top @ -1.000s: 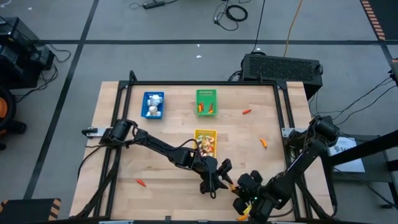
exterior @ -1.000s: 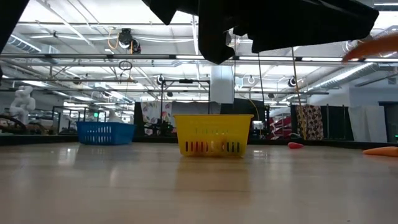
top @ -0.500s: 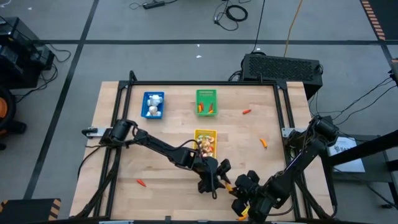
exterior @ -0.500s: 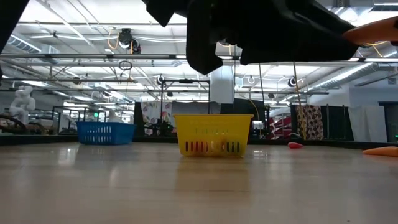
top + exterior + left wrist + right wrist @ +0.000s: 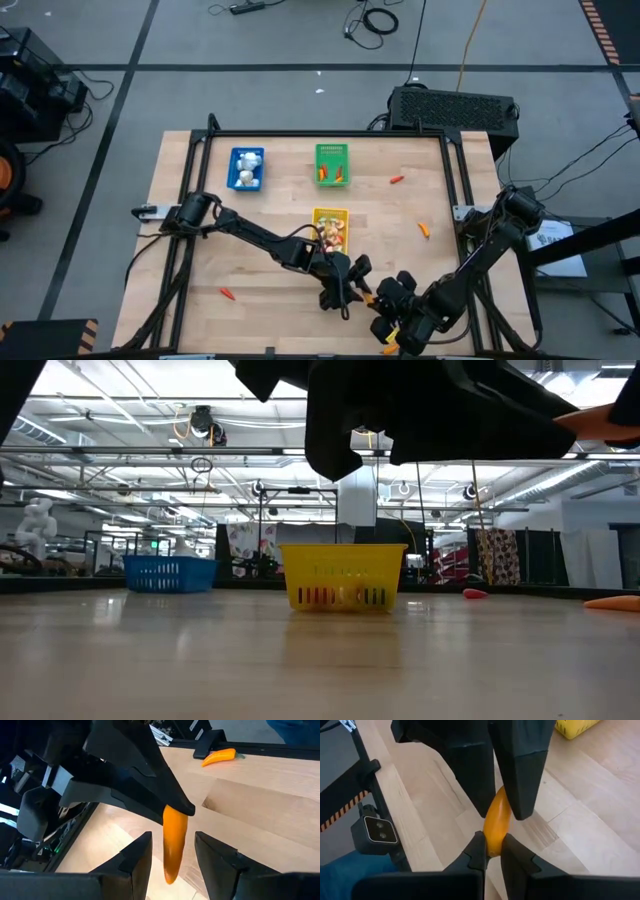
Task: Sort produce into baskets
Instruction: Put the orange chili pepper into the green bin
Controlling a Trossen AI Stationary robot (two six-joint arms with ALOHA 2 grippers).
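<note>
both pincers meet over the near edge of the table (image 5: pixel 200 240), nose to nose. the right pincer (image 5: pixel 490 851) is clamped on the end of a long orange pepper (image 5: pixel 498 817), its two fingers pressed tight against the fruit. the left pincer (image 5: pixel 172 854) faces it from the other side with its fingers (image 5: pixel 137 855) spread apart; the pepper (image 5: pixel 173 842) sits in the gap between them, and neither finger visibly touches it in the left wrist view. from above, the two pincers show as one dark cluster, left (image 5: pixel 345 285) and right (image 5: pixel 392 305), with a sliver of orange between them.

just beyond the left pincer, toward the middle of the table, stands the yellow basket (image 5: pixel 331 230) with mixed pieces in it. farther beyond, near the far edge, are the blue basket (image 5: pixel 246 168) holding white bulbs and the green basket (image 5: pixel 332 163) holding orange-red pieces. loose pieces lie on the wood: a small red one (image 5: pixel 229 294) well to the left arm's side of the pincers, an orange one (image 5: pixel 424 229) beyond the right pincer, and a red one (image 5: pixel 397 180) farther still, beside the green basket. another orange pepper (image 5: pixel 219 756) lies on the table near the frame (image 5: pixel 210 742).
</note>
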